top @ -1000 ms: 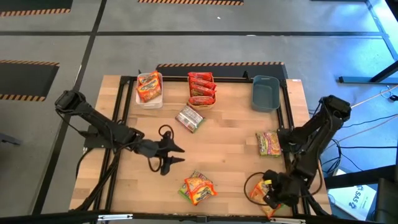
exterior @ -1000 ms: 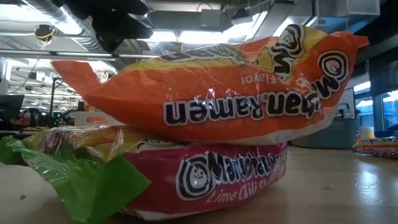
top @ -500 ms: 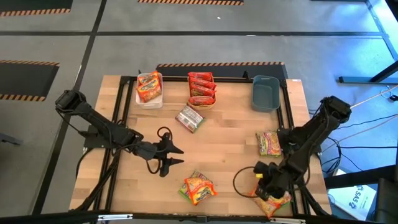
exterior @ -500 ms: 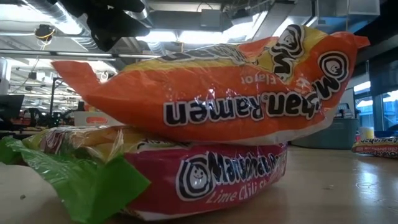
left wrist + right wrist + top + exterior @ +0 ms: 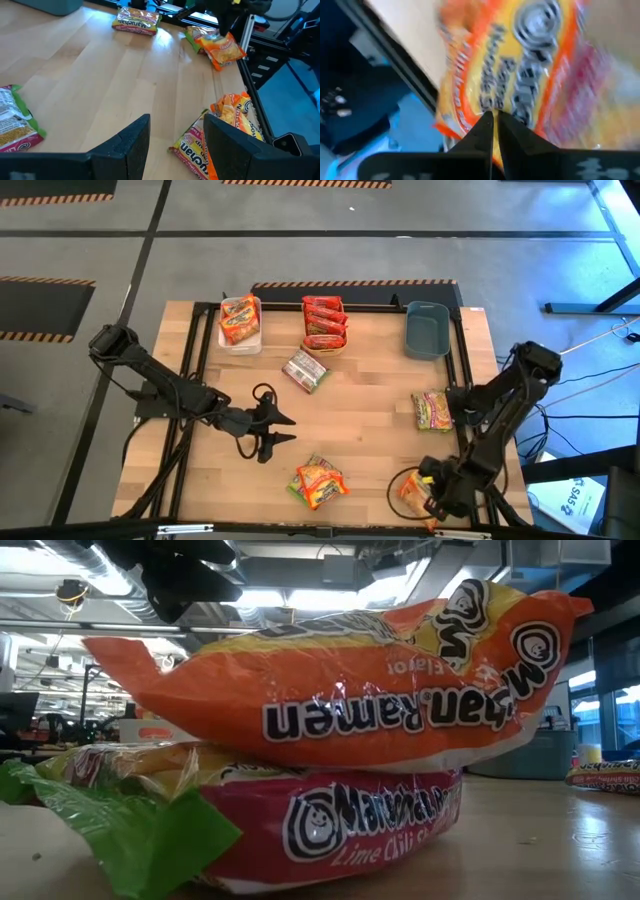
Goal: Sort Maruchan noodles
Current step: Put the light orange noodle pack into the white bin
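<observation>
Right pincer [image 5: 432, 492] dropped back — pinching orange "Maruchan" packet [image 5: 415, 492].

Industrial lab (hazard-striped floor [image 5: 350, 282])

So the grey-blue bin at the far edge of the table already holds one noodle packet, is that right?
Not right. In the high view the grey-blue bin at the far edge holds nothing; the packets sit in the white bin and the orange bin.
</observation>
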`<state>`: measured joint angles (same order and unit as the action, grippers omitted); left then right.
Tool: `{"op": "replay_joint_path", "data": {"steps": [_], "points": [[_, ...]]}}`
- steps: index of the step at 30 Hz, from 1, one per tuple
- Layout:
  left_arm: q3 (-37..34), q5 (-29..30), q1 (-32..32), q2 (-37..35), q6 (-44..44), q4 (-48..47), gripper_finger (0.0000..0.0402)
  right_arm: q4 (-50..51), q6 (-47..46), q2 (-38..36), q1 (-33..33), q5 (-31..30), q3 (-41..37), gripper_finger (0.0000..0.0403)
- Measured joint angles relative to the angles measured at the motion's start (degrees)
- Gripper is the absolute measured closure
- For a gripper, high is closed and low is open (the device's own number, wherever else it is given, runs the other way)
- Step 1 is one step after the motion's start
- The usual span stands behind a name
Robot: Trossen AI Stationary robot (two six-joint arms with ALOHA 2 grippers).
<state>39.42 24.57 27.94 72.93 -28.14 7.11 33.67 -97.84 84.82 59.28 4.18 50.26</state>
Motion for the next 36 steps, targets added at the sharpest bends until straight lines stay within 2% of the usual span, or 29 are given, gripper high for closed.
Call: {"op": "replay_joint_path", "data": {"steps": [3, 7, 16, 18, 21, 26, 30, 36], "points": [[0.0, 0.04, -0.02, 0.0, 0.02, 0.0, 0.0223, -1.38, 6.35, 0.94, -2.36, -6.85, 0.02, 0.0388], [0.0, 0.12, -0.01, 0.0, 0.0, 0.0, 0.0223, -1.38, 13.22, 1.35, -6.7, -11.95, 0.0, 0.0388], [0.0, 1.0, -0.01, 0.0, -0.26, 0.02, 0.0223, -3.11, 32.56, 1.35, -16.75, -27.64, 0.0, 0.0388], [0.0, 1.3, -0.01, 0.0, -0.27, 0.05, 0.0223, -3.63, 35.99, 1.19, -17.81, -27.66, 0.73, 0.0388], [0.0, 1.32, 0.0, 0.0, -0.29, 0.91, 0.0223, -3.65, 38.45, -0.11, -17.07, -23.1, 2.96, 0.0388], [0.0, -0.58, -0.02, 3.05, 1.6, 8.99, 0.0223, -5.14, 31.69, -1.4, -10.02, -11.7, 3.39, 0.0388], [0.0, -3.71, -0.15, 6.75, 3.1, 14.51, 0.0223, -10.62, 23.13, 0.27, -3.82, -12.25, 1.58, 0.0388], [0.0, -3.5, -0.17, 9.45, 3.08, 15.77, 0.0223, -9.25, 23.1, 6.64, -2.37, -15.62, 1.15, 0.0388]]}}
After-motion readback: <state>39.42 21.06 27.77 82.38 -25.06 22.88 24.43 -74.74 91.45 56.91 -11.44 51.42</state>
